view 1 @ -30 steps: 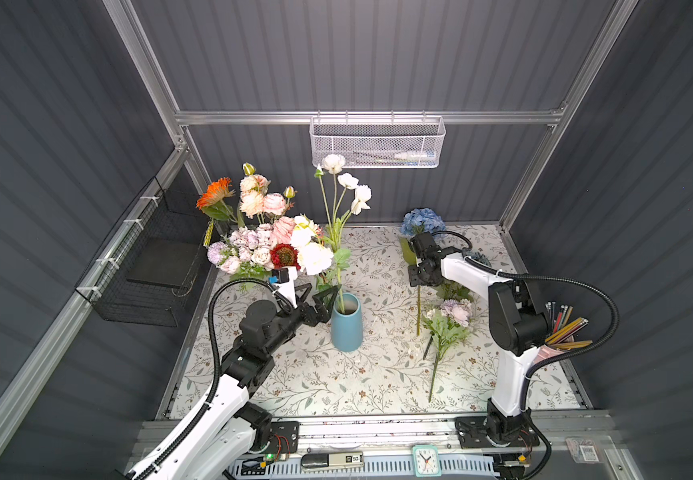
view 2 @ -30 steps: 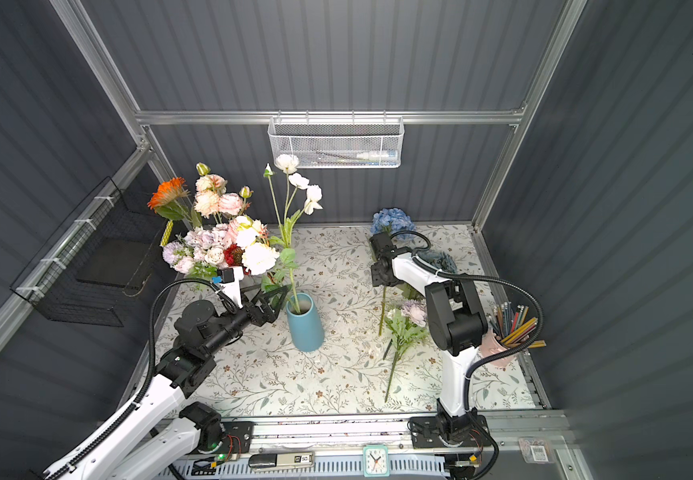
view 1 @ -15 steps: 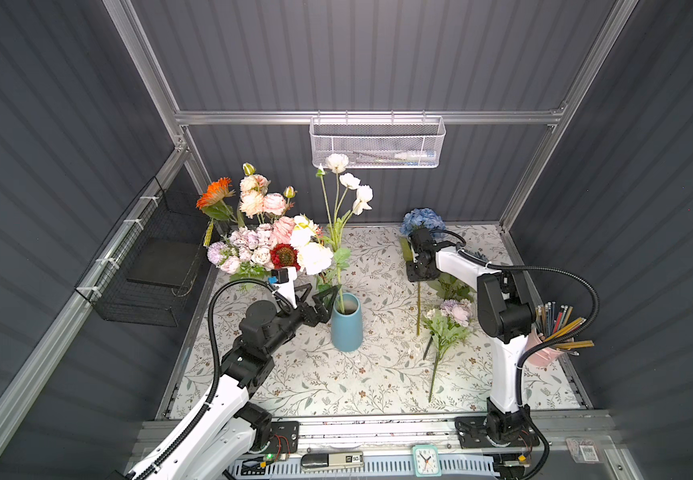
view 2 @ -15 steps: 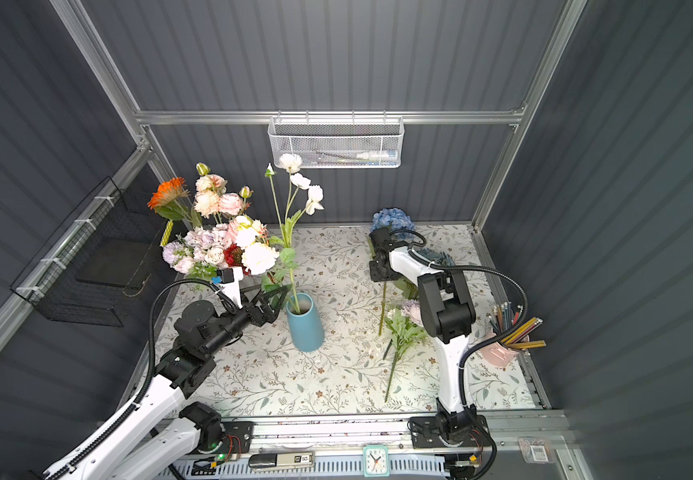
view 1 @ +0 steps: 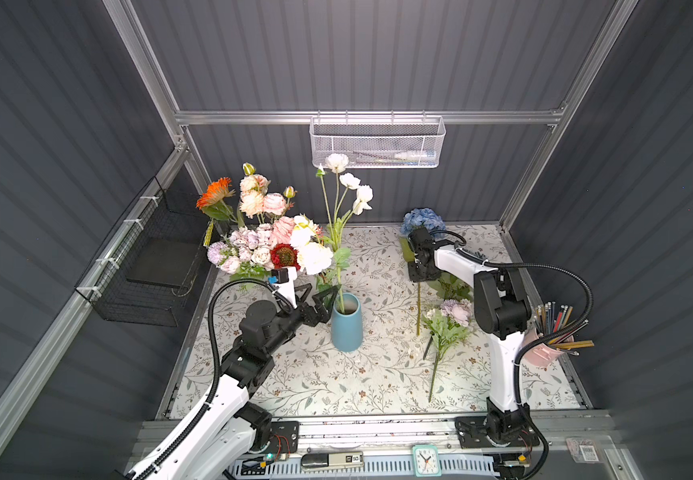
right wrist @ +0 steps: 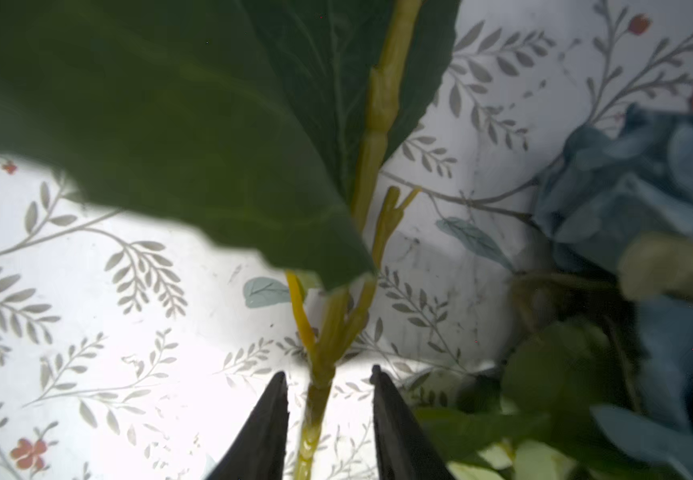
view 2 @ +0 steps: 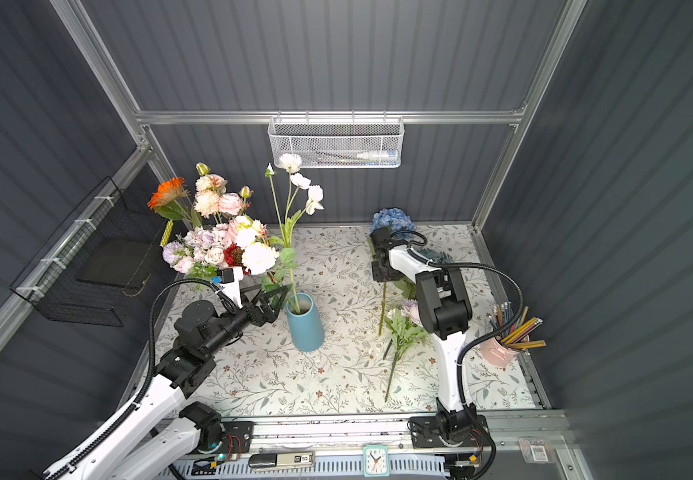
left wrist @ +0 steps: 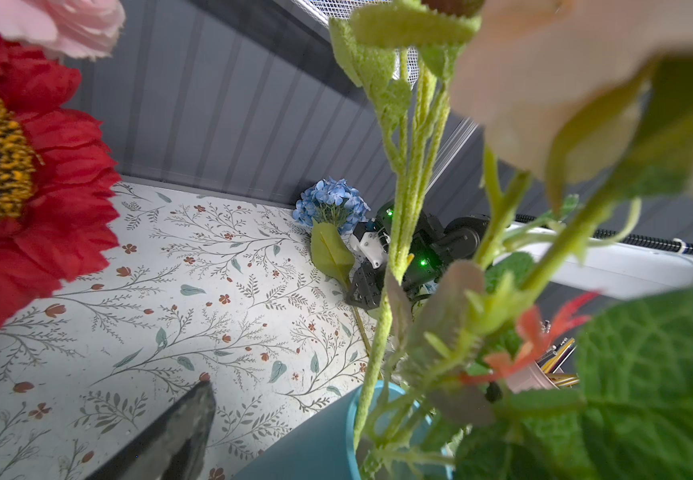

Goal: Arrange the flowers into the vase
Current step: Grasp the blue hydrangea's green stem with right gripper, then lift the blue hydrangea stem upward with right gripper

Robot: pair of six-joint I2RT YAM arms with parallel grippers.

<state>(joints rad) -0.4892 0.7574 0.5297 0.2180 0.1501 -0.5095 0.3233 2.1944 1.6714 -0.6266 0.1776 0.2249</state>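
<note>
Two right end effector (right wrist: 327, 376) fingers (right wrist: 267, 419) straddle the hydrangea stem (right wrist: 319, 399), seemingly without touching.

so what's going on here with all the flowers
The right arm has its jaws either side of the stem of the blue hydrangea, not yet shut. The left arm hovers, jaws open, beside the blue vase, which holds white flowers. A lilac bunch lies on the mat.
</note>
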